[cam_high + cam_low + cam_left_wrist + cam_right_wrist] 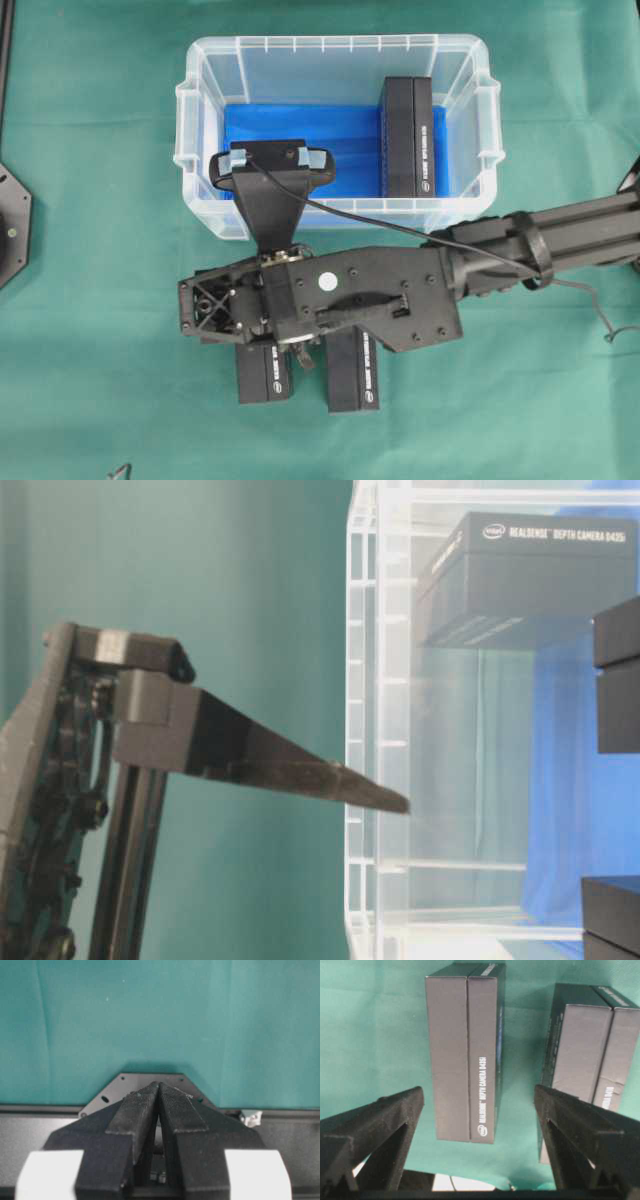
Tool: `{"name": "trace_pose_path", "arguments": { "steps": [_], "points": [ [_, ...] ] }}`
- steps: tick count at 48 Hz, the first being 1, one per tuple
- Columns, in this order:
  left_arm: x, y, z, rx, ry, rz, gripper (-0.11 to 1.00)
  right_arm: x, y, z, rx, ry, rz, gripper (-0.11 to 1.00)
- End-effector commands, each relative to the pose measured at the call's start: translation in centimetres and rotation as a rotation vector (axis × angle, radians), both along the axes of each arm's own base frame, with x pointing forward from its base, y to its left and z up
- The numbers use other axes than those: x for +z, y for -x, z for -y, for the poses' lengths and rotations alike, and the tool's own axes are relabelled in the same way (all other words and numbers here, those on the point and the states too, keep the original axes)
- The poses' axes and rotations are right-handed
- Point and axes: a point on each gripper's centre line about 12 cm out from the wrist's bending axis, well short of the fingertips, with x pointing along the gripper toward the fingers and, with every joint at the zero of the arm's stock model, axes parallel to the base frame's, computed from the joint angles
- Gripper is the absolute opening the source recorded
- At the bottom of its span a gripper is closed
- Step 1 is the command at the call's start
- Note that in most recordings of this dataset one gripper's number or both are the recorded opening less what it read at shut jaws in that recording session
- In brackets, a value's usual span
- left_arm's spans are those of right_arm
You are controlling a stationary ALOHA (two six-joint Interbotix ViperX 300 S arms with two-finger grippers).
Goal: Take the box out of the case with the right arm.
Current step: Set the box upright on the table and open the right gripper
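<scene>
From overhead, the case (335, 130) sits at 12 o'clock on the green surface (90, 330), and one box (406, 136) stands on edge against its right wall on the blue floor. The right arm (420, 280) stretches in from 3 o'clock just below the case, hiding the upper ends of two more boxes (353, 382) lying side by side on the cloth at 6 o'clock. The right wrist view shows its tool (480, 1105): fingers (380, 1125) spread wide, holding nothing, one box (465, 1052) between them and below, another (585, 1055) at 2 o'clock. The table-level view alone shows a finger tip (385, 800) close against the clear case wall (365, 720), outside it. The left wrist view shows the left tool (159, 1091) pinched together over bare cloth, gripping nothing.
</scene>
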Motion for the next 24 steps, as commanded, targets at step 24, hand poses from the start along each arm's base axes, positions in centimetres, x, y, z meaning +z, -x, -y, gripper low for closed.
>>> {"name": "trace_pose_path", "arguments": {
  "steps": [24],
  "points": [
    [0.6, -0.2, 0.1, -0.002, 0.003, 0.021, 0.0, 3.2, 5.9, -0.7, 0.056, 0.021, -0.094, 0.89]
  ]
}}
